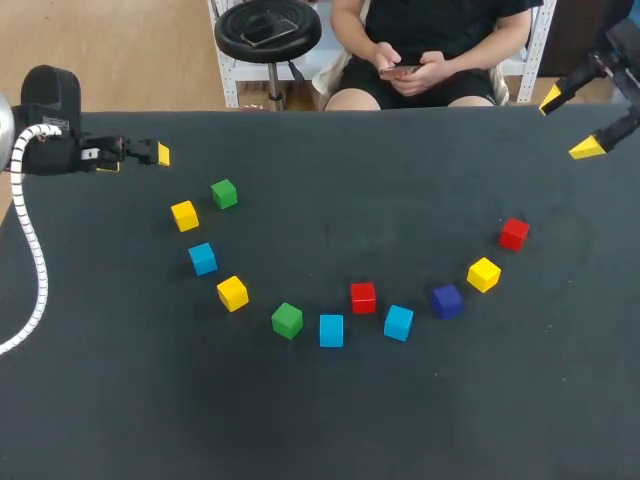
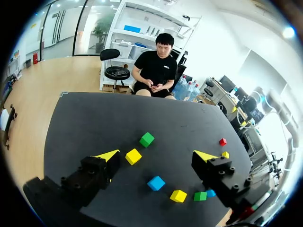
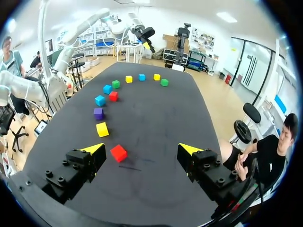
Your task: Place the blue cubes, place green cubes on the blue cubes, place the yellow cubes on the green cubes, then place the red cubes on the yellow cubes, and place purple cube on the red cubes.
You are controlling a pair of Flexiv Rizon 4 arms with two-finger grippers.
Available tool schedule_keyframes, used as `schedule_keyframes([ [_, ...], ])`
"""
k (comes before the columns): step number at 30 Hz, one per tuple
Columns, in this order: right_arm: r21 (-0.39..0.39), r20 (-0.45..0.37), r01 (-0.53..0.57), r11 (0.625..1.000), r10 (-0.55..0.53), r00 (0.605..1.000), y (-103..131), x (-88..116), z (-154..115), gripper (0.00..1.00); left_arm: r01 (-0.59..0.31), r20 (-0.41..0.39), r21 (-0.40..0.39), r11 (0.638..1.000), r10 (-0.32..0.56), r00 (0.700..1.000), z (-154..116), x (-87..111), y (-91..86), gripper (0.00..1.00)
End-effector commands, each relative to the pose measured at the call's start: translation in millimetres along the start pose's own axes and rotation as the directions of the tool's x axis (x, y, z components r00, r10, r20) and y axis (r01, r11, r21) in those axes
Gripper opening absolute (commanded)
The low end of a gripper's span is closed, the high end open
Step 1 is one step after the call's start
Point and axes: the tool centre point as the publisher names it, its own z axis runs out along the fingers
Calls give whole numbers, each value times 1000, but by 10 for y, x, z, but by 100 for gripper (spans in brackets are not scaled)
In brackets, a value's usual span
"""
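Both spread wide: left claw (image 2: 157, 155), right claw (image 3: 141, 148), near far table (image 1: 400, 160) corners.

1. The table (image 1: 400, 420) has a black, matt covering that looks like cloth and shows no shine.
2. The purple cube (image 1: 447, 300) looks smooth and hard, with a faint sheen.
3. The yellow cube (image 1: 483, 273) and the blue cube (image 1: 398, 322), on either side of the purple cube, have the same finish.
4. The left gripper (image 2: 157, 155) and the right gripper (image 3: 141, 148) have matt black bodies and matt yellow tips.
5. The hose (image 1: 35, 260) is white ribbed plastic.
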Motion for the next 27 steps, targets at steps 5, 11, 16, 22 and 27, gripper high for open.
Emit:
schedule_keyframes([
  [5, -12, 2, 1, 1000, -1, 1000, -28, 0, -5, 100, 0, 0, 0, 1000, 0, 1000, 0, 0, 1, 100],
  [11, -12, 2, 1, 1000, -1, 1000, -28, 0, -5, 100, -131, -17, 44, 990, 132, 991, -57, -17, 0, 100],
  [16, -12, 2, 1, 1000, -1, 1000, -28, 0, -5, 100, -497, -98, 257, 828, 534, 840, -209, -16, -1, 100],
  [22, -12, 2, 1, 1000, -1, 1000, -28, 0, -5, 100, -718, -84, 493, 490, 849, 522, -397, 11, -71, 100],
  [27, -12, 2, 1, 1000, -1, 1000, -28, 0, -5, 100, -718, -84, 493, 490, 849, 522, -397, 11, -71, 100],
])
